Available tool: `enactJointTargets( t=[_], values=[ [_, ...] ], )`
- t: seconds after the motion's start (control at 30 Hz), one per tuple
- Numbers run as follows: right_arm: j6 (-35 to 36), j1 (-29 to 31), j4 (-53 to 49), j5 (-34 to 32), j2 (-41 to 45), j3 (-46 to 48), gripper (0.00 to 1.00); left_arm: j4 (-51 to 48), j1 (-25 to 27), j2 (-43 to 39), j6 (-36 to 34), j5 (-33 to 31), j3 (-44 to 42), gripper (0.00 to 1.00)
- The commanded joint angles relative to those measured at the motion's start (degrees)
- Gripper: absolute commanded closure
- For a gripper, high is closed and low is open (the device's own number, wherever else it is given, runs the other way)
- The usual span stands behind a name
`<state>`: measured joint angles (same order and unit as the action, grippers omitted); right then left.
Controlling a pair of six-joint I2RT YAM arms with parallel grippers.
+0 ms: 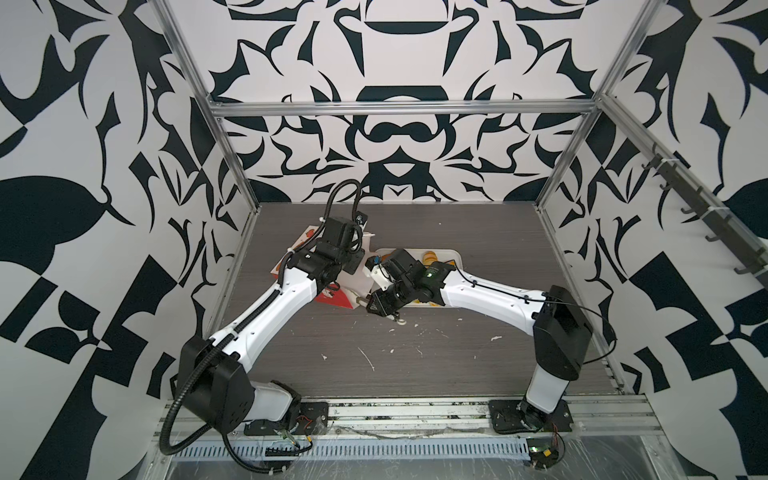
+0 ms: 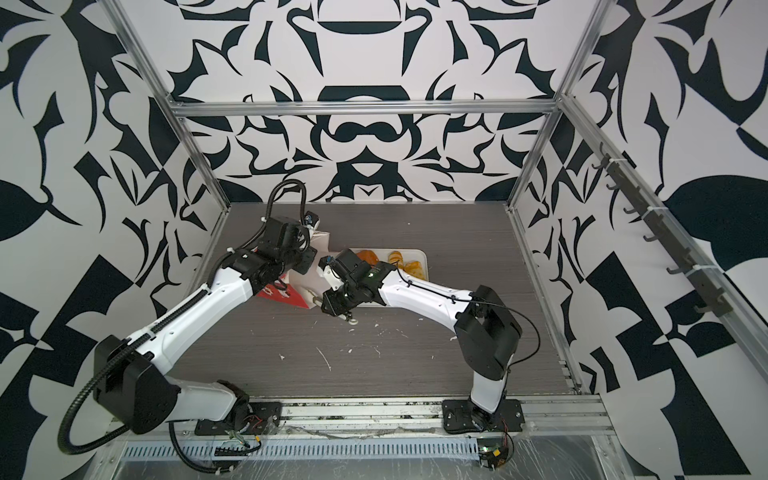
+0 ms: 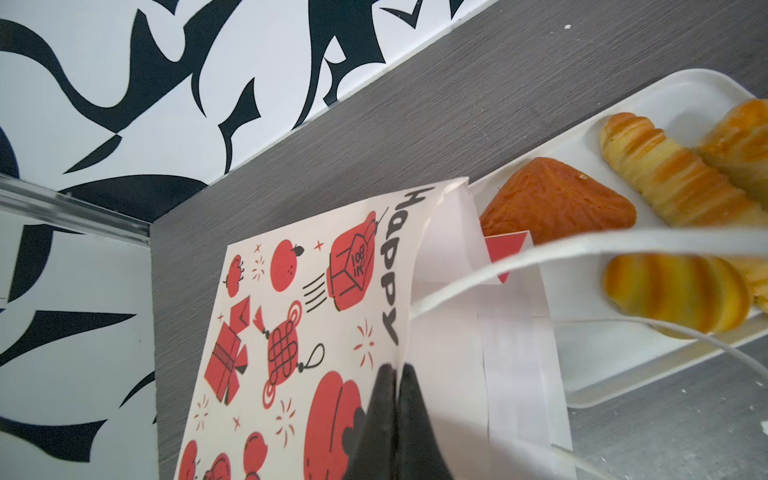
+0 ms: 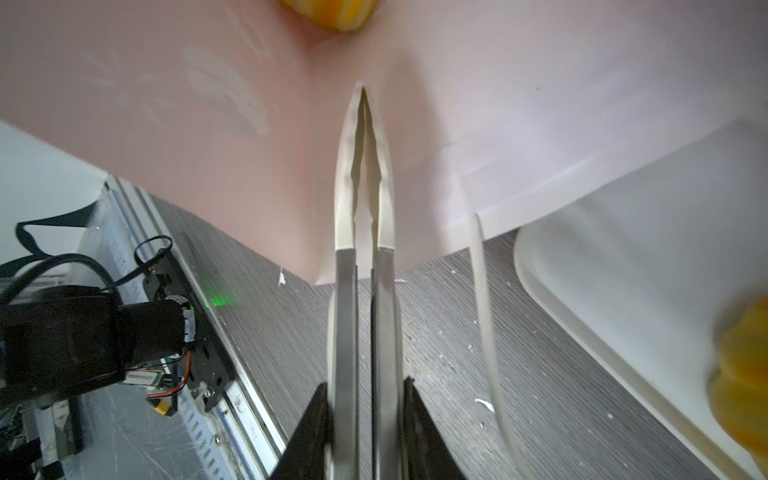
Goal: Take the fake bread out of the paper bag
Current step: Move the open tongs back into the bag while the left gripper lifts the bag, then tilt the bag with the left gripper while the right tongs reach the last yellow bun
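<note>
Golden fake bread (image 3: 557, 199), four pieces, on tray (image 3: 623, 365) at three o'clock of paper bag (image 3: 311, 311) my left gripper (image 3: 397, 374) pinches; my right gripper (image 4: 365, 390), clenching tongs (image 4: 345, 187), seeks one seemingly left inside.

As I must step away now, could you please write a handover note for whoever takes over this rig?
Left gripper: shut on the paper bag at its rim.
Right gripper: shut on the tongs; their tips are together, holding nothing, inside the bag's mouth.
Done: croissant, twisted stick, loaf and ridged bun lie on the white tray.
Left: one yellow piece appears deeper in the bag, beyond the tips; it probably needs grasping and moving to the tray.
</note>
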<state>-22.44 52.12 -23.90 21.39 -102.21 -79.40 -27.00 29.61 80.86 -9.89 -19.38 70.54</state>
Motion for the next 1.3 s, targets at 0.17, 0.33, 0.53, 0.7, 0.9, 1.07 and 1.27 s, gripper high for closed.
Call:
enactJointTargets(
  t=[0.17,0.33,0.53,0.7,0.9,1.07,1.27],
  values=[
    [-2.72,0.20,5.37,8.90,-2.24,-6.20,0.71,-13.44,1.99,7.95,-2.94,-7.20,13.73,1.00],
    [-4.02,0.22,7.33,11.92,-4.88,-8.35,0.71,-18.52,3.85,13.22,-4.85,-10.77,22.21,1.00],
    [-5.80,0.17,10.43,15.74,-7.35,-10.15,0.72,-24.87,7.04,19.66,-9.11,-15.52,32.97,1.00],
    [-8.35,-0.07,14.85,18.63,-8.37,-10.08,0.72,-31.79,10.03,27.01,-12.74,-20.28,42.80,1.00],
    [-8.11,-0.75,14.82,17.89,-8.02,-9.34,0.72,-31.68,11.62,30.27,-13.67,-22.55,47.84,1.00],
    [-6.90,-1.19,12.73,15.88,-7.85,-8.82,0.72,-25.99,11.59,26.11,-13.49,-21.05,42.46,1.00],
    [-2.56,-1.15,5.61,9.75,-8.09,-10.43,0.73,-10.32,11.44,15.82,-15.16,-22.49,24.76,1.00]
  ],
)
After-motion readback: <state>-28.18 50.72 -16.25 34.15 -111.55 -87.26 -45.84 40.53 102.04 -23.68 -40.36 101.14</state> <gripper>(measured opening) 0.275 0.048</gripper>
